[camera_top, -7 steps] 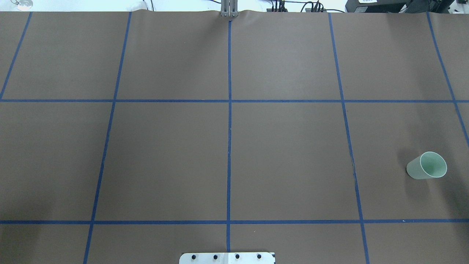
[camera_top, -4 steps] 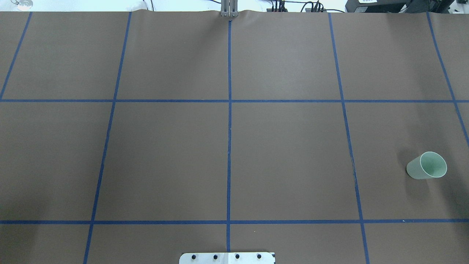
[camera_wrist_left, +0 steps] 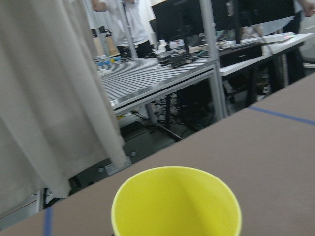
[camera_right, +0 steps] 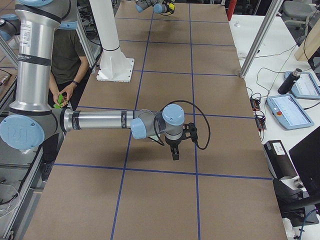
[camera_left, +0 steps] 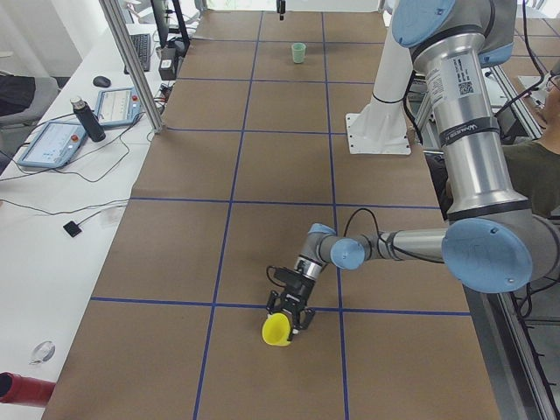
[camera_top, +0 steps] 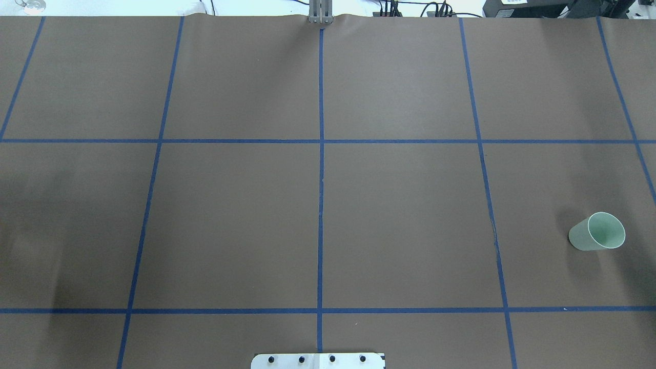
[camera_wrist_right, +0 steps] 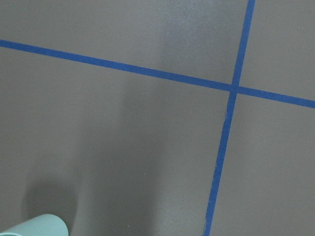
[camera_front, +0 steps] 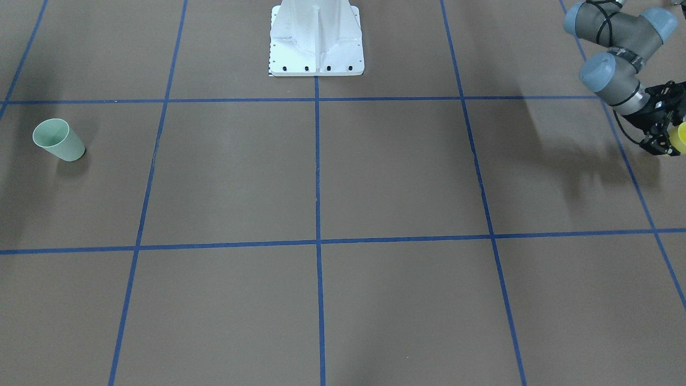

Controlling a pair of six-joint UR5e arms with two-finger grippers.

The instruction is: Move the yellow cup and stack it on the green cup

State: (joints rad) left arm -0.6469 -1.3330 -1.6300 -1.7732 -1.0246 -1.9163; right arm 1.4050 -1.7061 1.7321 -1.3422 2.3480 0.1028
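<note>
The yellow cup (camera_left: 277,329) is held in my left gripper (camera_left: 291,308), tilted just above the brown table (camera_left: 262,166) near its end on my left. Its open mouth fills the bottom of the left wrist view (camera_wrist_left: 177,201). In the front-facing view the left gripper (camera_front: 669,140) and the cup's edge (camera_front: 682,136) sit at the right border. The green cup (camera_top: 597,231) stands upright at the far right; it also shows in the front-facing view (camera_front: 59,140) and the right wrist view (camera_wrist_right: 34,226). My right gripper (camera_right: 174,151) points down over the table; it is open.
The white robot base (camera_front: 316,43) stands at the middle of the near edge. Blue tape lines (camera_top: 320,154) divide the table into squares. A side desk with tablets (camera_left: 52,140) and a metal post (camera_left: 131,61) flank the table. A person (camera_right: 65,55) stands behind the base.
In the overhead view a faint shadow has spread over the table's left part. The green cup has not moved.
</note>
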